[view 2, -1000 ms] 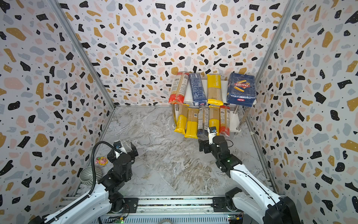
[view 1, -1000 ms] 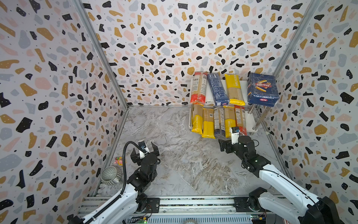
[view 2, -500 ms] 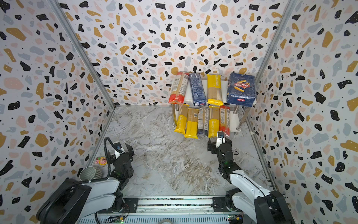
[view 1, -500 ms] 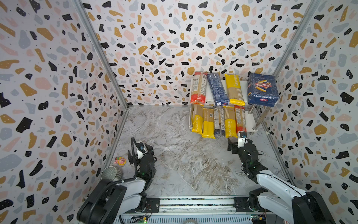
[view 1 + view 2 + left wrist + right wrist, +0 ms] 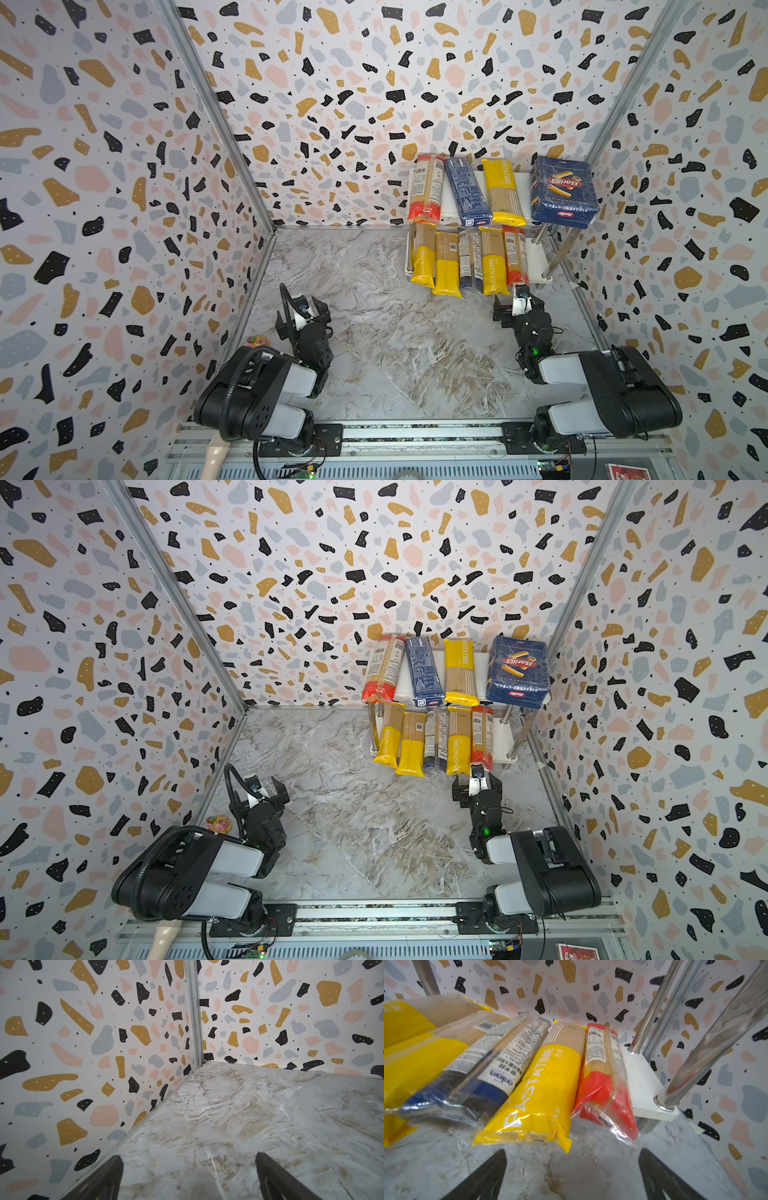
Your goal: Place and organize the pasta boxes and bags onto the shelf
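Black-and-white arms, both folded back low at the near edge of the marble tabletop point(image 5: 374, 332). Left gripper point(image 5: 302, 306) sits over bare marble near the left wall, fingers wide apart, nothing between them. Right gripper point(image 5: 517, 309) points at the shelf point(image 5: 535, 259) in the far right corner, just short of the lower-tier bag ends; fingers spread, empty, touching nothing.

Upper tier: wide blue box point(image 5: 563, 191) at the right end, red "Barilla" logo, "RIGATONI" along its front edge. Narrow blue box point(image 5: 467, 193) lies between a red-ended bag point(image 5: 426, 187) and a yellow bag point(image 5: 500, 191) marked "PASTATIME".

Lower tier: five bags side by side, ends overhanging the front. Two yellow, then a dark-ended bag point(image 5: 492, 1076) labelled "ankara", a yellow "PASTATIME" bag point(image 5: 542, 1093), and a red-ended packet point(image 5: 604, 1076).
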You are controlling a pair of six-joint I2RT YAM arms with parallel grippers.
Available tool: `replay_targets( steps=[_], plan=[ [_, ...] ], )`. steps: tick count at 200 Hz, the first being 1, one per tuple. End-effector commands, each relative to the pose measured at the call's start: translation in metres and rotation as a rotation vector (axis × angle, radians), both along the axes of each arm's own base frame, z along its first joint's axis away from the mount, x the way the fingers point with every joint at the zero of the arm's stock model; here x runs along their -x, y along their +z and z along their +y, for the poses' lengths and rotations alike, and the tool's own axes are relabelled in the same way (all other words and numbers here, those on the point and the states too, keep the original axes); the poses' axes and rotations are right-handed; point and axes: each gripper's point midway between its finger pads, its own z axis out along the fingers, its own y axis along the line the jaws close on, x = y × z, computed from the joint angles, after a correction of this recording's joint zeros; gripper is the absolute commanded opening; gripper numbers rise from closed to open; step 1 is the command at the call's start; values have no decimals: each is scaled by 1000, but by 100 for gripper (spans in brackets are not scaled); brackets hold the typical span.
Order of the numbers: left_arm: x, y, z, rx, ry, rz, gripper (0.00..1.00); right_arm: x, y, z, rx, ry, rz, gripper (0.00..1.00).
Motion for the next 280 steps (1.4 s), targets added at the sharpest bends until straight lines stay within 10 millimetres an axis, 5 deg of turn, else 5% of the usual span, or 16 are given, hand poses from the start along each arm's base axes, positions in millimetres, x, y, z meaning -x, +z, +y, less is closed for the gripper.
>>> replay_targets(
  steps=[1, 40, 280],
  plan=[
    [-14, 14, -4, 17, -32, -64, 100, -5, 17, -5, -67, 27, -93, 99],
    [-34, 5, 0, 70, -95, 2, 100, -14, 11, -2, -84, 73, -52, 99],
    [-31, 7, 2, 74, -85, -14, 100, -12, 12, -2, -75, 66, -59, 99]
  ],
)
